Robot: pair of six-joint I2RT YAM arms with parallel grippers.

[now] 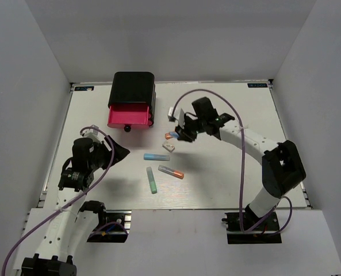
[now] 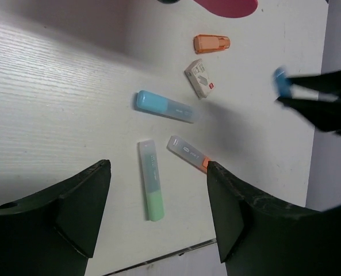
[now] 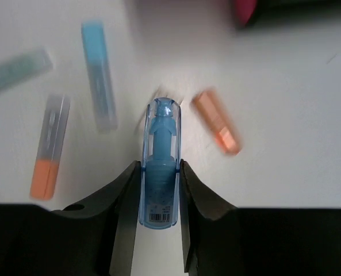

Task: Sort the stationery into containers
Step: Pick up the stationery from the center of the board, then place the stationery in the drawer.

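**Blue stick in the right pincer, drawer standing open**

Your right gripper [image 3: 158, 167] is clenched on the translucent blue marker stick [image 3: 160, 135]. It pinches the labelled end across the narrow width, so the rounded end juts forward past the fingertips. Judging by that hold, the free end can go into a container first. The stick looks lifted off the white table [image 1: 228, 172], near the right front corner of the open pink drawer [image 1: 129, 118].

That drawer is pulled out of the rounded glossy black cabinet [image 1: 133, 86] towards you, presumably so things can be dropped in from above.

Your left gripper [image 2: 158, 167] hangs released, jaws wide, grasping nothing. It sits back on the left side, probably to leave the right arm a free path.

On the table, apart from one another, lie:
- the short orange stick [image 2: 211, 43], just beside the right arm's fingers
- the small white block [image 2: 201, 79]
- the light blue stick [image 2: 165, 107]
- the pale green stick [image 2: 150, 188]
- the grey stick with an orange tip [image 2: 187, 152]

Your next move is likely a short carry over the drawer and a release; mind the black round knob [image 1: 127, 129].
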